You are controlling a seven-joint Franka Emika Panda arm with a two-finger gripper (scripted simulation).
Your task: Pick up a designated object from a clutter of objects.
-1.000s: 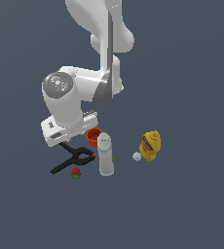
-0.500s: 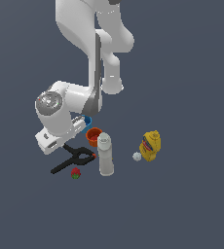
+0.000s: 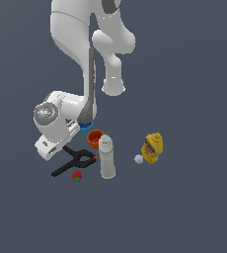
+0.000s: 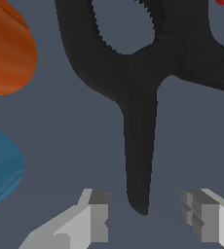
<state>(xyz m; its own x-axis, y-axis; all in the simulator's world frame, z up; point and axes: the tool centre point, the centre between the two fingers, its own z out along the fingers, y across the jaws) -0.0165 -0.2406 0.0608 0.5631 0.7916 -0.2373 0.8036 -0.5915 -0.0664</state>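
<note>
The black spring clamp (image 3: 75,161) lies flat on the floor, between the arm's wrist and the white bottle (image 3: 107,157), with the red strawberry (image 3: 76,176) just beside its lower handle. In the wrist view one long handle of the clamp (image 4: 139,121) points toward the gripper (image 4: 145,216), and its end sits in the gap between the two fingers. The fingers (image 4: 97,214) stand wide apart and hold nothing. An orange cup (image 4: 7,51) and a blue cup (image 4: 2,165) are near.

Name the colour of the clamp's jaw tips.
Orange, on the black clamp; seen only in the exterior view, beside the white bottle.
</note>
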